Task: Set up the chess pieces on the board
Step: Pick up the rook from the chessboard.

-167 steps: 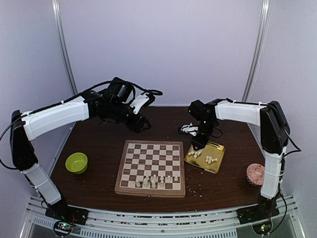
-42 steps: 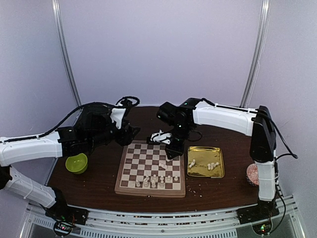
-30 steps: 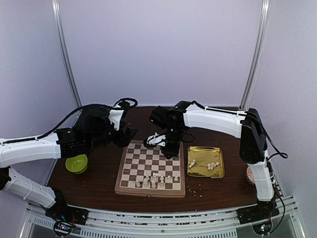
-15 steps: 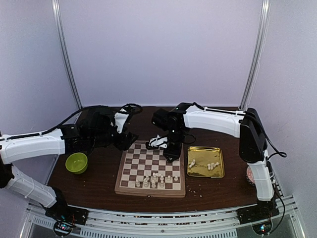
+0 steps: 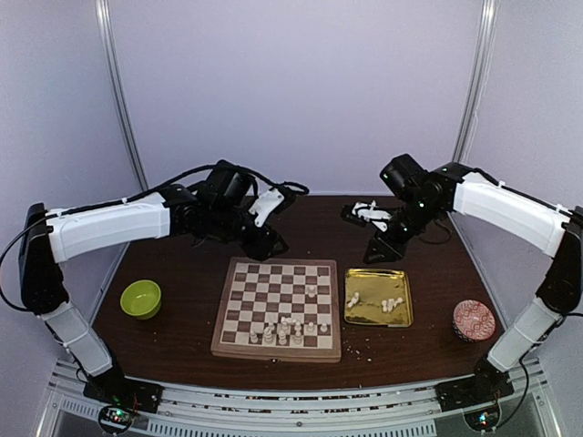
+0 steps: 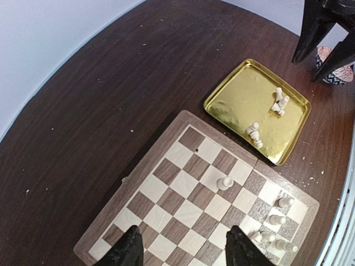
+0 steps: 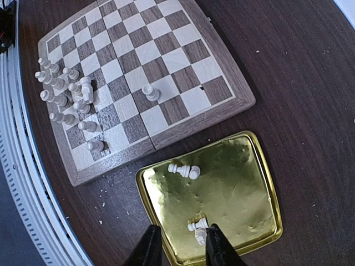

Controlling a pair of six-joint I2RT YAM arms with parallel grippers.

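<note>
The board lies at the table's middle. Several cream chess pieces stand bunched along its near edge, and one lone piece stands near its right side. More pieces lie in a gold tray. My left gripper is open and empty above the board's far edge; its wrist view shows the board and lone piece. My right gripper is open and empty above the tray's far side; its wrist view shows the tray with lying pieces.
A green bowl sits left of the board. A red patterned round jar sits right of the tray. Pale crumbs are scattered on the dark table near the board's front right corner.
My right gripper has left a piece standing on the board's right side and pulled back to the right, behind the tray. My left arm has swung up toward the board's far edge.
</note>
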